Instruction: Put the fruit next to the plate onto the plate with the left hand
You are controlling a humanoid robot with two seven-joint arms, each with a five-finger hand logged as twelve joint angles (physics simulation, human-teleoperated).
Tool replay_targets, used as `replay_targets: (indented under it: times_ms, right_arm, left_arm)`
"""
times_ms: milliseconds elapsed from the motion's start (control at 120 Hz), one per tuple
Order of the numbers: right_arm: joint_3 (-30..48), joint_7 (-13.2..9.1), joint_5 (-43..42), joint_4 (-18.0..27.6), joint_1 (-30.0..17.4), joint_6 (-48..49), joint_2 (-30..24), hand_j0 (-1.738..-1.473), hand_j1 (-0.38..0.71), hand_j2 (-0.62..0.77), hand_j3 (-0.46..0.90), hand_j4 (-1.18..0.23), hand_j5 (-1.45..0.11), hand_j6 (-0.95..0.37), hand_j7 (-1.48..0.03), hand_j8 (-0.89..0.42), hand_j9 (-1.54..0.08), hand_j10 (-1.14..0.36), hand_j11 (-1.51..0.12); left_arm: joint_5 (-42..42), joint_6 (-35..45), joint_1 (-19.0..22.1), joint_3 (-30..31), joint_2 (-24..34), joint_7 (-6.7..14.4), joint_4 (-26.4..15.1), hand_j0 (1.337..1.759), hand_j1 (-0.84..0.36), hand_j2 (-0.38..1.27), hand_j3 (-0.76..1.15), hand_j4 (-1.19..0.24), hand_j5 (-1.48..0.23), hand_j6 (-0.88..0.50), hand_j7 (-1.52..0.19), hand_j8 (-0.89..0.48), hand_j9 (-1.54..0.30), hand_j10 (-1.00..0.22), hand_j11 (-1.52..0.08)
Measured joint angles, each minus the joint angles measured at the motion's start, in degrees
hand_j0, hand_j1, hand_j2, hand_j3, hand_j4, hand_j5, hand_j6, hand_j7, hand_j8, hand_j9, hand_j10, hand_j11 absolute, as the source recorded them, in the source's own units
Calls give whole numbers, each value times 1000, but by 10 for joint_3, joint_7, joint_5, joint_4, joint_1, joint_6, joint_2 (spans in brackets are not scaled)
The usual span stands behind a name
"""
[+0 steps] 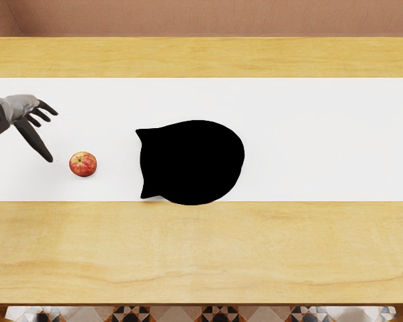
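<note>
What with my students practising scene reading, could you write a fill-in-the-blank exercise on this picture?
1. The red fruit on the white runner is an ____.
2. It lies to the picture's ____ of the plate, not touching it.
3. The plate's colour is ____.
4. The left hand, fingers spread, holds ____.
Missing words: apple; left; black; nothing.

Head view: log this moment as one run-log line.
left hand: open, beside apple, no contact | apple: on runner, left of black plate | right arm: not in view
</note>
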Motion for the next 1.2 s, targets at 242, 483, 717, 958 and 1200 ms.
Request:
replay_targets:
  times_ms: [242, 483, 717, 958, 1200]
  right_arm:
    - [0, 0, -1, -1, 0, 0, 0, -1658, -305, -7, 0, -37, -47, -37, -47, -37, -47, -37, -47]
    - [0, 0, -1, -1, 0, 0, 0, -1658, -305, -7, 0, -37, -47, -37, -47, -37, -47, -37, -47]
    - [0, 0, -1, -1, 1, 0, 0, -1658, -305, -7, 0, -37, -47, -37, -47, -37, -47, -37, -47]
    - [0, 0, -1, -1, 2, 0, 0, -1658, -305, -7, 0, -37, -47, -37, -47, -37, -47, -37, -47]
    - [-1, 0, -1, -1, 2, 0, 0, -1658, -305, -7, 0, -37, -47, -37, -47, -37, -47, -37, -47]
  left_arm:
    - [6, 50, -13, 21, -59, 48, -21, 1658, 53, 51, 0, -250, -323, -250, -323, -250, -322, -250, -322]
    - [-47, 113, -20, 36, -140, 53, -18, 1658, 53, 51, 0, -249, -323, -250, -322, -250, -322, -249, -322]
    - [-62, 179, -18, 82, -235, 54, -2, 1658, 52, 51, 0, -249, -323, -250, -323, -250, -323, -249, -323]
    - [-64, 189, 11, 116, -280, 54, 46, 1658, 52, 51, 0, -249, -323, -249, -323, -249, -323, -249, -322]
    - [-63, 190, 36, 119, -293, 54, 87, 1658, 53, 50, 0, -248, -322, -249, -322, -249, -322, -248, -322]
